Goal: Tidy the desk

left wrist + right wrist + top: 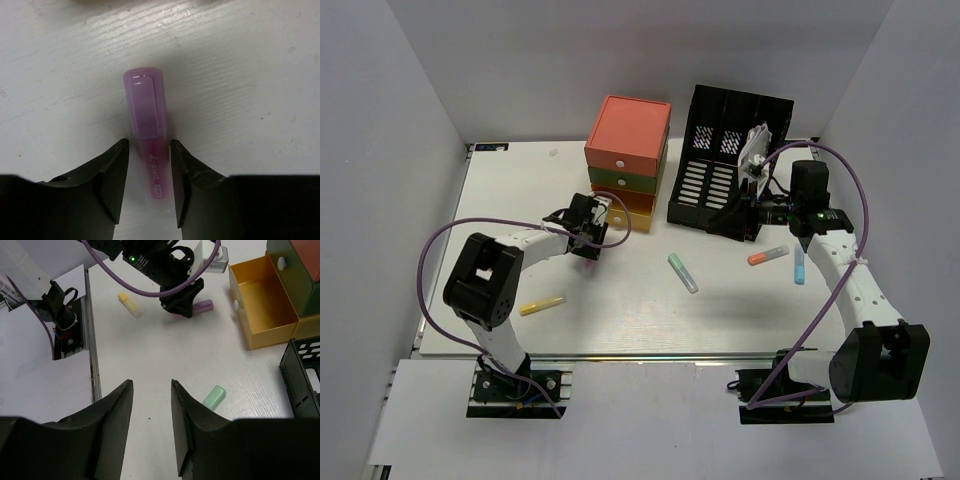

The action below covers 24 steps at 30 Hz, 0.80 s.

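One white desk [500,200] fills the booth floor. Five markers lie on it. The yellow [542,305] is at eight o'clock. The purple [145,115] sits between the left gripper's [150,145] jaws, which stand close on both sides, though I can't tell if they pinch. The green [683,272] is at centre, the orange [767,257] and blue [799,266] at three. One drawer box [628,135] stands at twelve and one rack [720,165] at one. Over on that side the right gripper [151,385] gapes, empty.

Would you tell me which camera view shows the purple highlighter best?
The left wrist view: the purple highlighter fills the centre, cap and printed barrel clear, lying on the desk between the left gripper's fingers. The top external view shows only a pink sliver under that gripper; the right wrist view shows just its end.
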Available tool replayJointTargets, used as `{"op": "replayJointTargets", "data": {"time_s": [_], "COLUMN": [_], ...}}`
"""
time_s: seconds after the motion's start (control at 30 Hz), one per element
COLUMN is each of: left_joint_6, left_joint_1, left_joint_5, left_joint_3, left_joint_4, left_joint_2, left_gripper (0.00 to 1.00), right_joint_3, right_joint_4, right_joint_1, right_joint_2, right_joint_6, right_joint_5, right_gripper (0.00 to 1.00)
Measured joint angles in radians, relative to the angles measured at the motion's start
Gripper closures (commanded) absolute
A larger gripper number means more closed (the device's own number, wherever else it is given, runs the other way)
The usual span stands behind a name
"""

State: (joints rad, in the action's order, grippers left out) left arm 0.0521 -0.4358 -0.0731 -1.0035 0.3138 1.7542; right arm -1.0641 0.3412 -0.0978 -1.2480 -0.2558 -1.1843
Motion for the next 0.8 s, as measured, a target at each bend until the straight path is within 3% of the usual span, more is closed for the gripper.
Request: {"op": "replayJointTargets", "data": {"time_s": [0.13,0.33,0.53,0.8], "left_joint_6": [0.013,0.051,0.208,0.612], "left_joint_1": [0.000,0.000,0.010,0.016], "left_joint_5": [0.001,-0.003,0.022,0.103], "left_joint_3": [0.000,0.000,-0.005,-0.039], "left_joint_4": [-0.002,0.004,0.043,-0.079], "left_joint_2": [0.001,-0.002,-0.087,-0.281], "left_gripper": [0.59,1.00,1.00,1.00], "right_joint_3": [0.000,0.000,0.000,0.000], "right_joint_4": [0.000,0.000,0.000,0.000], "right_joint_1": [0.002,0.010,0.016,0.023], "right_joint_2": [0.000,0.000,0.000,0.000], "right_joint_6": [-0.002,-0.003,-0.003,-0.003], "right_joint_5": [-0.001,-0.001,-0.002,-0.005], "right_gripper": [0.58,0.58,0.58,0.58]}}
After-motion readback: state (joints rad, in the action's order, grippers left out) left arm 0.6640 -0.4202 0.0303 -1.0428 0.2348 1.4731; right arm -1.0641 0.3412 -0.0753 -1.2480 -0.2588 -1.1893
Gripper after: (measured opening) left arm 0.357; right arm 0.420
